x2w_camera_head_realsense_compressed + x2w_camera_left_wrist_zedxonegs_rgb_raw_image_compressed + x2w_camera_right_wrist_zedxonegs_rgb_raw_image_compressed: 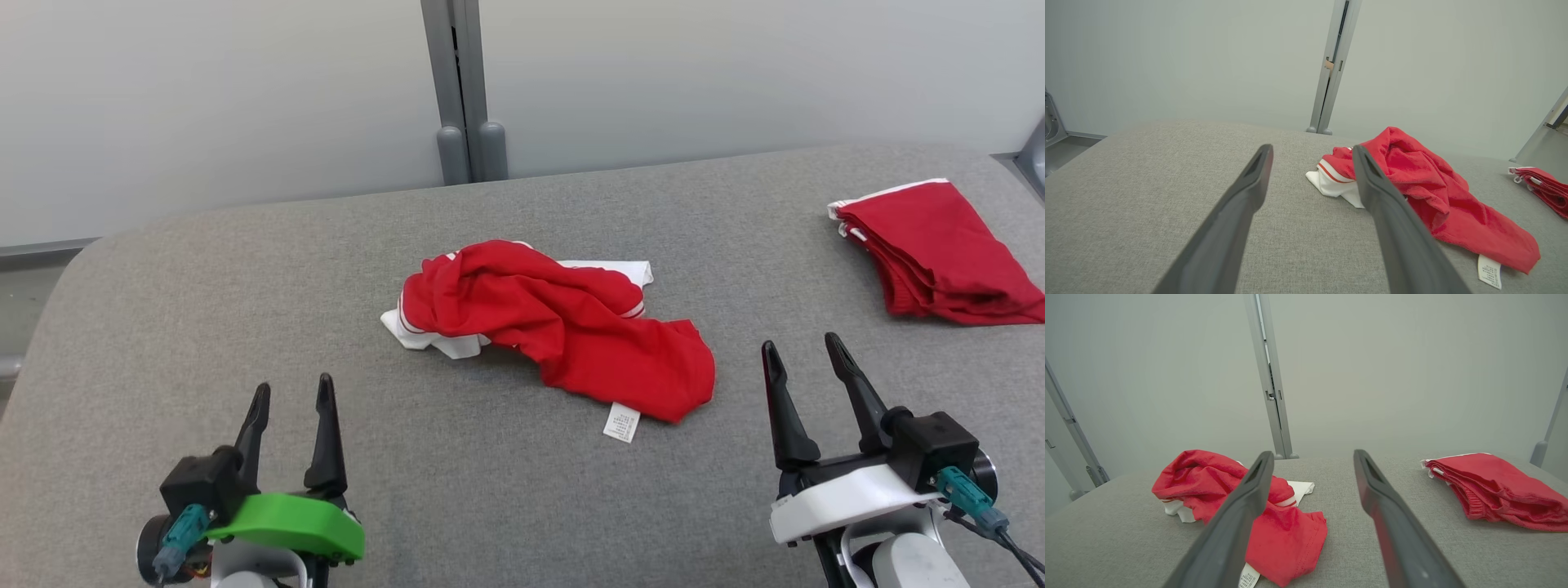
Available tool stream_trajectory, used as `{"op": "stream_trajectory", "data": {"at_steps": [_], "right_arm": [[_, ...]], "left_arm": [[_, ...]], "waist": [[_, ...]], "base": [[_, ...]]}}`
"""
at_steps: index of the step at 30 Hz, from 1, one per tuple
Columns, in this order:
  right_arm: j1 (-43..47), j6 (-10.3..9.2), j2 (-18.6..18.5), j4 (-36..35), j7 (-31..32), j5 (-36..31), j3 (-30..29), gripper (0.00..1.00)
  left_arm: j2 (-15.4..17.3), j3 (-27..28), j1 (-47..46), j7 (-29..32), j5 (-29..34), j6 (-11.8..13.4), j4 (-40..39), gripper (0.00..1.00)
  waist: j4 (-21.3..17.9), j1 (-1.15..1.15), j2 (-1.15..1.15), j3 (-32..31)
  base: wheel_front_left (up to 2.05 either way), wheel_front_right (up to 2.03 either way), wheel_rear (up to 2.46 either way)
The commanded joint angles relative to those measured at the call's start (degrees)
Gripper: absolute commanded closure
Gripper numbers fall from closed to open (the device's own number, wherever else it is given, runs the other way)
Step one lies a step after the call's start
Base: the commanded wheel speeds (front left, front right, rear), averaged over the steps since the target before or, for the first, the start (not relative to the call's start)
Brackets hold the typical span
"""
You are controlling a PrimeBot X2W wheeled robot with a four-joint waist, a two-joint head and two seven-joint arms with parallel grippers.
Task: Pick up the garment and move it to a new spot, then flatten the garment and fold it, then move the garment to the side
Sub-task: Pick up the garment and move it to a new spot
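Left hand [293,384]: fingers spread wide, holding nothing, low over the grey surface [204,327].
Right hand [799,342]: fingers spread wide, empty.
Garment [563,327]: crumpled red-and-white heap, ahead of the left hand to its right, ahead of the right hand to its left, touching neither.
Folded red cloth [939,249]: beyond the right hand, to its right.

Bright, even, diffuse light, faint soft shadow beneath the garment [563,327], sharp focus, wide-angle stretch in wrist views.
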Motion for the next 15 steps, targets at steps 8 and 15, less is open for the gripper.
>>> {"op": "stream_trajectory", "data": {"at_steps": [8, 15], "right_arm": [[0.7, -0.03, -0.1, 1.9, -0.2, 1.6, 1.1, 0.0], [0.1, -0.04, -0.1, 2.7, -0.2, 1.7, 1.4, 0.0]], "left_arm": [[-2.4, 3.8, 7.3, 0.0, 1.7, 0.0, -4.0, 0.0], [-3.2, 5.0, 8.0, 0.0, 2.8, -0.7, -3.8, 0.0]], "waist": [[0.7, 0.0, 0.0, -0.1], [1.0, 0.0, 0.0, -0.2]], "base": [[0.0, 0.0, 0.0], [0.0, 0.0, 0.0]]}}
